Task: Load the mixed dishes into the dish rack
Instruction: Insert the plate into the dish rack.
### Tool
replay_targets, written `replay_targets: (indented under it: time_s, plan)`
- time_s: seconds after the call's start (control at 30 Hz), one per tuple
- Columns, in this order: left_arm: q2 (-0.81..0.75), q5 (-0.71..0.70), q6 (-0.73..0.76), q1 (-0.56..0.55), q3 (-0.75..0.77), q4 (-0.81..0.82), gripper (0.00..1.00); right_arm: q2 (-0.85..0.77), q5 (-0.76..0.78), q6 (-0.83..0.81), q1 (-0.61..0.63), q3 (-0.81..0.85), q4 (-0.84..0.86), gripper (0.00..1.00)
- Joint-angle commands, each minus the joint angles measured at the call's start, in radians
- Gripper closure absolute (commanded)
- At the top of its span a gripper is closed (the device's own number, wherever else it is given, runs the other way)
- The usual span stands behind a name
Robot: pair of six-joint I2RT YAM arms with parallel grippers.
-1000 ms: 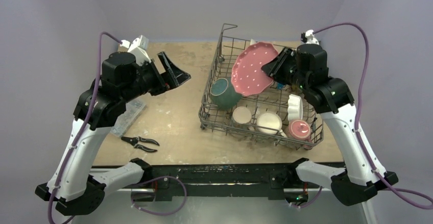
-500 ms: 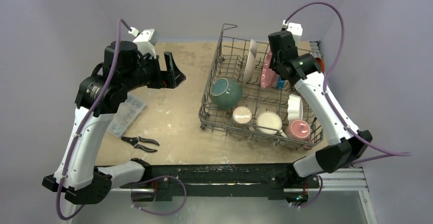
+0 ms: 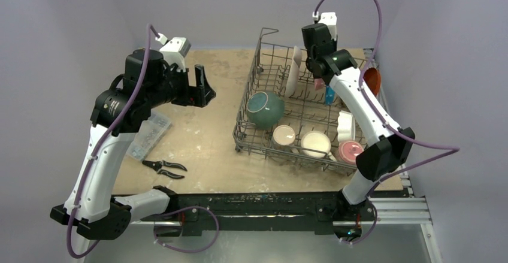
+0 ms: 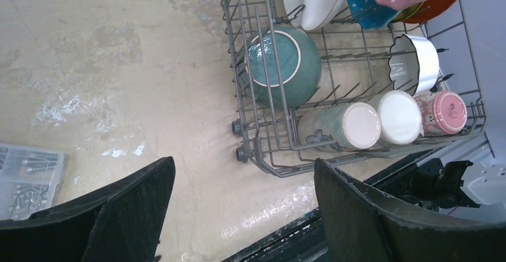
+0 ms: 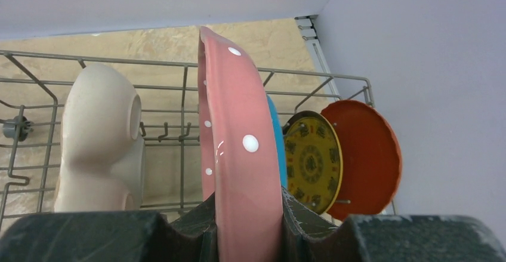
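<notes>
The grey wire dish rack (image 3: 244, 114) stands on the right half of the table. My right gripper (image 3: 316, 71) is shut on the pink dotted plate (image 5: 238, 154) and holds it upright in the rack's back row, between a cream divided plate (image 5: 98, 136) and a blue plate (image 5: 275, 136). Behind the blue one stand a yellow-patterned plate (image 5: 313, 160) and an orange plate (image 5: 364, 154). The rack also holds a teal bowl (image 3: 265, 108), three mugs (image 4: 343, 125) and a small white bowl (image 3: 345, 125). My left gripper (image 3: 200, 86) is open and empty, high above the table left of the rack (image 4: 262, 154).
Black-handled pliers (image 3: 165, 167) lie near the front left. A clear compartment box (image 3: 147, 134) lies under my left arm and also shows in the left wrist view (image 4: 27, 178). Walls close in behind and to the right of the rack.
My right arm has swung the pink plate from face-up over the rack to upright and edge-on in the back row. My left arm has shifted only slightly.
</notes>
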Motion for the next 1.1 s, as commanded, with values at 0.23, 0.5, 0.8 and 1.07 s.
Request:
replay_targets:
  time_s: [0.23, 0.5, 0.8, 1.07]
  plan:
    - [0.012, -0.016, 0.05, 0.013, 0.014, 0.032, 0.15, 0.106, 0.114, -0.075, 0.001, 0.08, 0.195, 1.0]
    - [0.022, -0.033, 0.066, 0.013, 0.025, 0.023, 0.15, 0.159, 0.135, -0.057, 0.001, 0.063, 0.2, 1.0]
    - [0.051, -0.026, 0.071, 0.013, 0.043, 0.024, 0.15, 0.201, 0.12, 0.056, 0.0, 0.049, 0.166, 0.97]
    - [0.051, -0.022, 0.076, 0.013, 0.042, 0.022, 0.15, 0.187, 0.088, 0.095, 0.001, -0.027, 0.197, 0.79]
